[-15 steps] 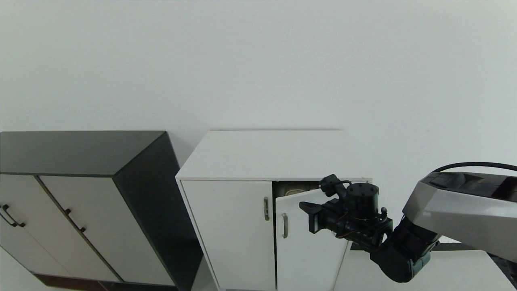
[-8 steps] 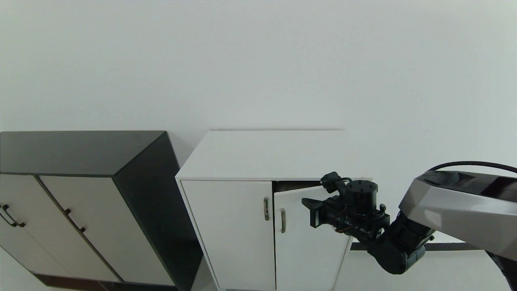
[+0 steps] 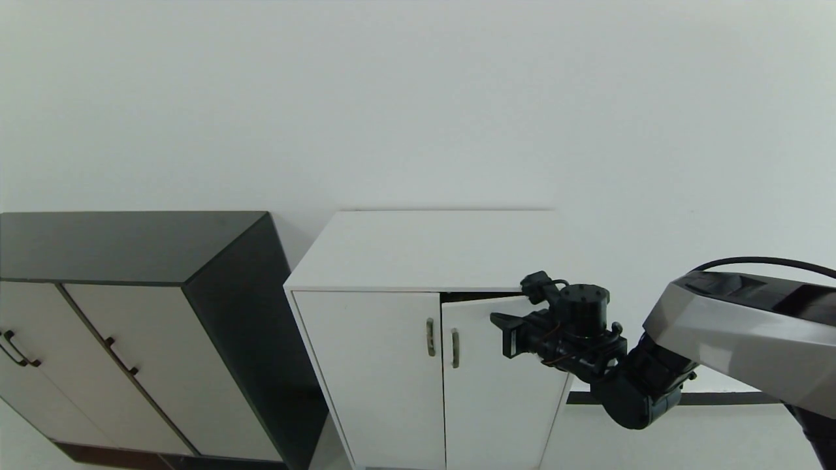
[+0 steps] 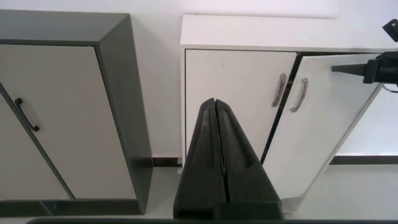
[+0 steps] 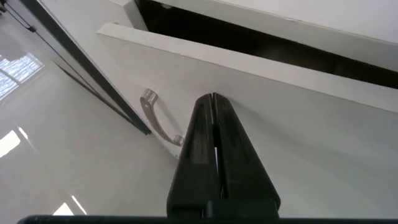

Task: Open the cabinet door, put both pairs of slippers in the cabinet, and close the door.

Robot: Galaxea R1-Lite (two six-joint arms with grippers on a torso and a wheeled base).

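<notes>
The white cabinet (image 3: 424,251) stands against the wall, its left door shut. Its right door (image 3: 503,391) is ajar by a narrow gap at the top, with a dark slit (image 5: 261,43) behind it. My right gripper (image 3: 501,324) is shut and its tip rests against the front of that right door, beside the metal handle (image 5: 158,121). In the left wrist view my left gripper (image 4: 216,102) is shut with nothing in it, held well back from the cabinet, facing the left door (image 4: 239,99). The cabinet's inside is hidden.
A black cabinet (image 3: 130,326) with pale doors and dark handles stands close to the left of the white one. Bare wall rises behind both. A dark skirting strip (image 3: 718,398) runs along the wall at the right. Light floor (image 4: 161,180) lies before the cabinets.
The right gripper has pushed the right door inward: the gap at its top has narrowed from wide, with the interior showing, to a thin slit. The right arm moved toward the cabinet.
</notes>
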